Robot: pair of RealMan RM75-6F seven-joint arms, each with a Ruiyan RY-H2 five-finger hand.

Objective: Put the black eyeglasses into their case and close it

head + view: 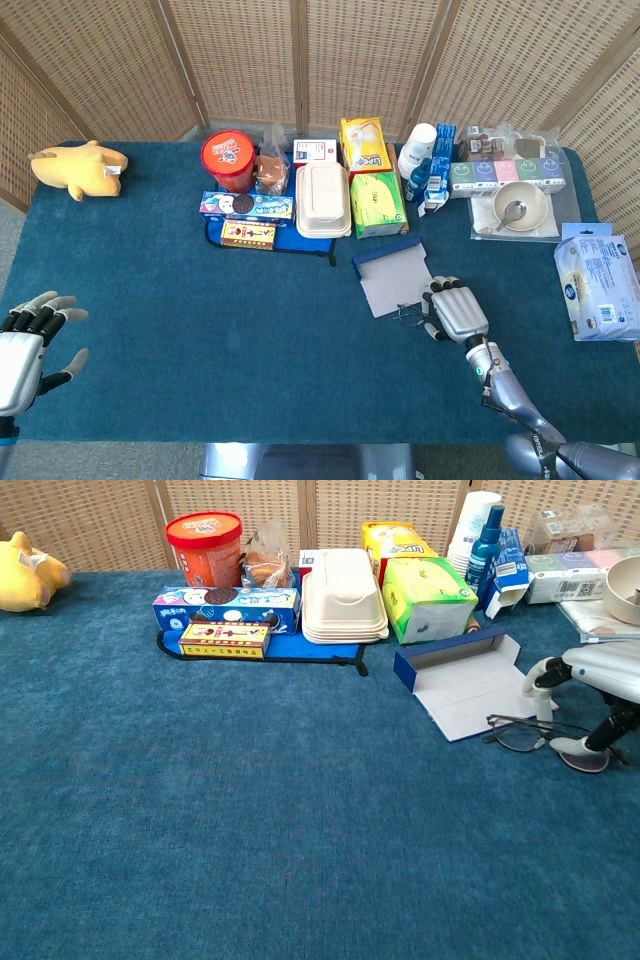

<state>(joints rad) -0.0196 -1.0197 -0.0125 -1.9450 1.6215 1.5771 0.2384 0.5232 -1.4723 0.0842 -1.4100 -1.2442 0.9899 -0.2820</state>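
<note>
The black eyeglasses (515,732) lie on the blue cloth just right of the open blue case (465,680), whose pale inside faces up. My right hand (590,680) arches over the glasses' right end, with the thumb low by the right lens and the fingers (545,672) curled down behind the frame, gripping it. In the head view the same hand (455,312) covers most of the glasses (408,314), and only their left lens sticks out beside the case (392,275). My left hand (25,345) hovers at the near left edge with its fingers spread, holding nothing.
Behind the case stand a green tissue pack (432,598), a white lidded box (344,595), snack boxes (226,608) and a red tub (205,545). A bowl with a spoon (520,207) and a wipes pack (600,288) sit at the right. A yellow plush toy (80,168) lies far left.
</note>
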